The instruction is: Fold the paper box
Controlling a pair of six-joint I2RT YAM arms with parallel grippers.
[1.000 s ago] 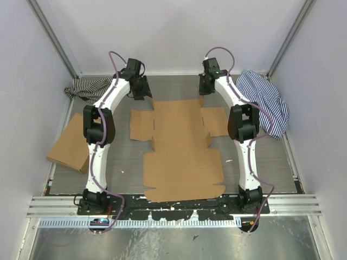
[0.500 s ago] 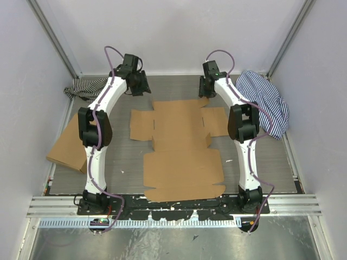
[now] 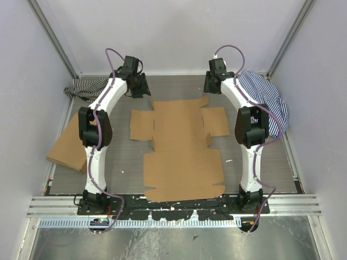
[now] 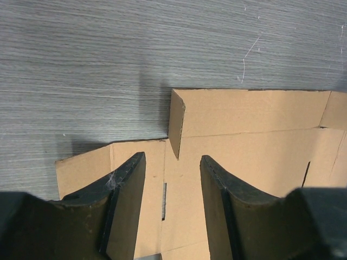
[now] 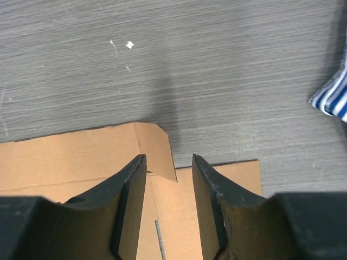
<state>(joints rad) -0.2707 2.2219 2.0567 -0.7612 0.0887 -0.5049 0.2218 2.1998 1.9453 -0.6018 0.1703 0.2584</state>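
The paper box (image 3: 181, 146) lies unfolded and mostly flat mid-worktop (image 3: 124, 157), reaching toward the near edge. The left fingers (image 4: 127, 189) stand parted, gripping nothing, above the sheet's raised far-left flap. The right fingers (image 5: 130, 189) are likewise parted and empty over its far-right flap.
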